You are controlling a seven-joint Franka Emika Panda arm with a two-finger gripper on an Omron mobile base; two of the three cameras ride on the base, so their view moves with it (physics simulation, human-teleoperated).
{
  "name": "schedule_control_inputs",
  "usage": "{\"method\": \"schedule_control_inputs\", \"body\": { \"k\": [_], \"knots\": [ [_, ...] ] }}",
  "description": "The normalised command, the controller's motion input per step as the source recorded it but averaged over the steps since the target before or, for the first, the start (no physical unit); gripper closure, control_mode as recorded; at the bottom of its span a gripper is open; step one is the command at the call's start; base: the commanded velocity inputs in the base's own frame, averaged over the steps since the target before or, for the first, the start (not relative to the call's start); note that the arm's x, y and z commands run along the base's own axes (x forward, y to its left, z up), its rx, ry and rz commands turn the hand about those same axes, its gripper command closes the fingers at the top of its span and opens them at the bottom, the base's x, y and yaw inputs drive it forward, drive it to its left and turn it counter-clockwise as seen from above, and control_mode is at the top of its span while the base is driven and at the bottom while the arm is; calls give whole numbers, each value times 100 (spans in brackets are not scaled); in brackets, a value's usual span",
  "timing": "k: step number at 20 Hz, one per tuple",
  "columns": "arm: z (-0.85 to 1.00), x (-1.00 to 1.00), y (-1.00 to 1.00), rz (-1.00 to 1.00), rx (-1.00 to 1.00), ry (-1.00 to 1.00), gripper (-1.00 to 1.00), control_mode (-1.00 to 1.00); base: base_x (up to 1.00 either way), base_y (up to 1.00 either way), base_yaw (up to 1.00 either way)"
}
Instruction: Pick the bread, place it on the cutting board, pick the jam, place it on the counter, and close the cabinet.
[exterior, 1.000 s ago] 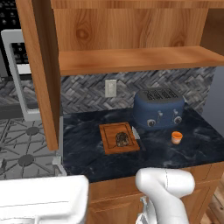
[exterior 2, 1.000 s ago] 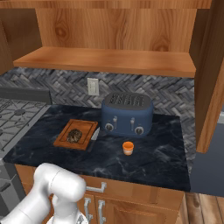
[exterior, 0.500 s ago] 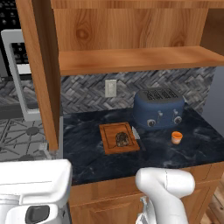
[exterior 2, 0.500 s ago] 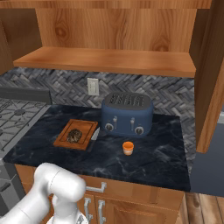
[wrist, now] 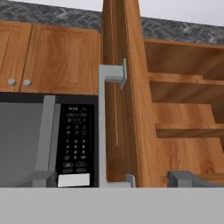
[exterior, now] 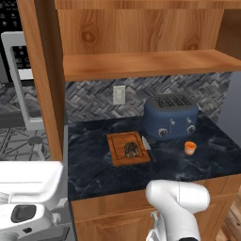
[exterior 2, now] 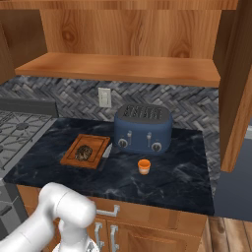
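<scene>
- The small dark brown, mottled lump of bread is seen resting on the flat reddish-brown wooden cutting board, which lies on the dark navy-black marbled stone counter, left of the blue four-slot toaster.
- A small knife is noted on the counter just beside the board's right edge.
- The tiny orange jam jar is observed upright on the counter, in front of the toaster's right end, well apart from the board.
- In the right base view the same layout is confirmed: bread on the board, jar in front of the toaster.
- The large wooden wall cabinet stands open; its left door is swung outward, edge-on in the left base view, and its right door likewise in the right base view. The inner shelf is exposed.
- In the hand view, the left door's edge and its vertical silver bar handle are seen close ahead, between the two dark fingertips; the black microwave lies to the left.
- Gripper: fingers are spread wide, one at either side of the handle's lower end; nothing is held.
</scene>
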Motion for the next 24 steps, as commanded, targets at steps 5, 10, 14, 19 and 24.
{"method": "schedule_control_inputs", "body": {
  "k": [5,10,14,19,24],
  "knots": [
    [0,21,9,-9,0,-1,-100,-100,0,0,0],
    [0,21,8,-11,0,-2,-100,-100,0,0,0],
    [0,21,14,-11,0,-3,-100,-100,0,0,0],
    [0,18,13,-11,0,-3,-100,-100,0,0,0],
    [0,16,13,-10,0,-3,-100,-100,0,0,0]
  ]
}}
